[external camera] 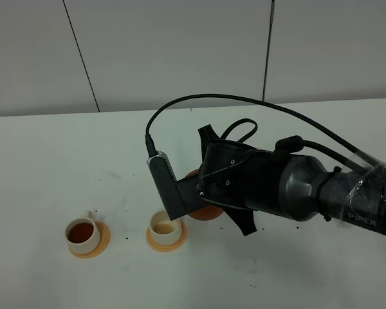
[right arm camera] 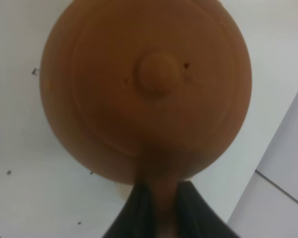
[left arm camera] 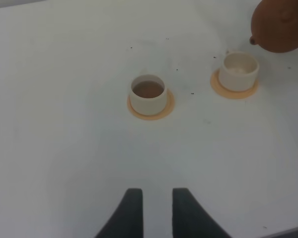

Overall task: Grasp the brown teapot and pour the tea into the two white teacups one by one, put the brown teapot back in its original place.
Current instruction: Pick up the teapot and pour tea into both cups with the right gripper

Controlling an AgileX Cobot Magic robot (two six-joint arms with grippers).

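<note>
Now teapot [right arm camera: 144, 89] in right end effector [right arm camera: 161, 201]

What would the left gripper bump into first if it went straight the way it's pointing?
Probably the white teacup holding tea, straight ahead of the left gripper; it might touch the table first, depth is unclear.

Left cup [external camera: 81, 233] & right cup [external camera: 165, 226] sit side by side on table [external camera: 45, 161], each on its own coaster [external camera: 103, 242]. Tea [external camera: 81, 229] in left cup. Teapot [external camera: 210, 214] just behind-right of right cup, not touching it.
</note>
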